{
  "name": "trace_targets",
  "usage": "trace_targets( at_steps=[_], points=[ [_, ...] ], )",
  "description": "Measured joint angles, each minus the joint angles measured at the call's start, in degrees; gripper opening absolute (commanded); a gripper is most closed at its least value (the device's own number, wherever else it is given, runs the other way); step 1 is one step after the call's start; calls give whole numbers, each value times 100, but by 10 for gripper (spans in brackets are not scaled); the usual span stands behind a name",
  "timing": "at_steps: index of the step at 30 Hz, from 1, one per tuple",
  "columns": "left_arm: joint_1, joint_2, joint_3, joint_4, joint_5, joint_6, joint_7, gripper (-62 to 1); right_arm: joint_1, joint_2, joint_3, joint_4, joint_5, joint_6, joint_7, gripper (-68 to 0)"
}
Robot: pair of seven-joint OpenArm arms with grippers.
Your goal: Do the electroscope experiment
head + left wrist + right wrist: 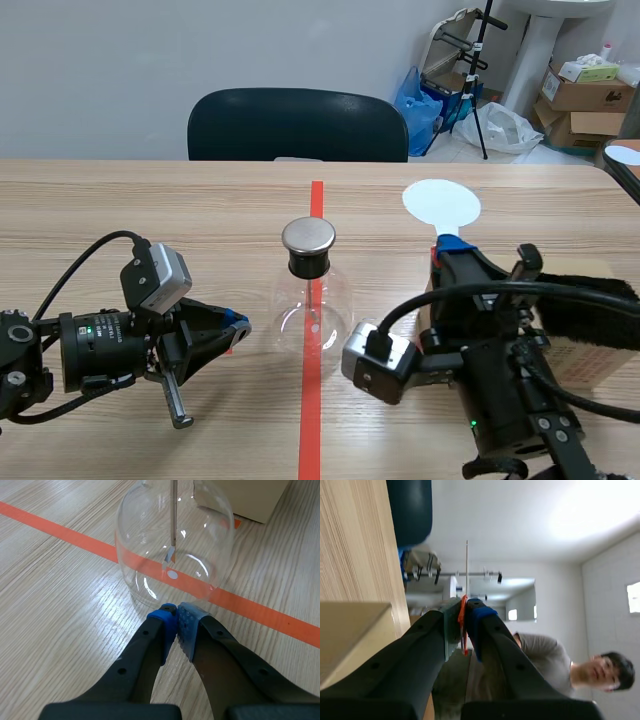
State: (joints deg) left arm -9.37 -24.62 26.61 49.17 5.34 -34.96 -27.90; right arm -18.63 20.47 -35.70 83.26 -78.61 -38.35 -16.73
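No text, label, brand, number or sign can be read in any of the views. Any print on the cardboard boxes (590, 98) at the back of the room, beyond the counter (150, 200), is too small to make out.
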Motion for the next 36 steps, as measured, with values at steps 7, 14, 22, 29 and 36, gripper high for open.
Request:
trace_targets(
  at_steps=[7,14,22,29,36],
  points=[
    [0,0,0,0,0,0,-2,-568,0,0,0,0,-7,0,1156,-665],
    [0,0,0,0,0,0,-2,-568,0,0,0,0,-7,0,2070,-665],
    [0,0,0,0,0,0,-2,-568,0,0,0,0,-28,0,2457,-665],
    [0,0,0,0,0,0,-2,-568,0,0,0,0,-28,0,2441,-665],
    [0,0,0,0,0,0,-2,-568,0,0,0,0,-28,0,2441,-665]
  ],
)
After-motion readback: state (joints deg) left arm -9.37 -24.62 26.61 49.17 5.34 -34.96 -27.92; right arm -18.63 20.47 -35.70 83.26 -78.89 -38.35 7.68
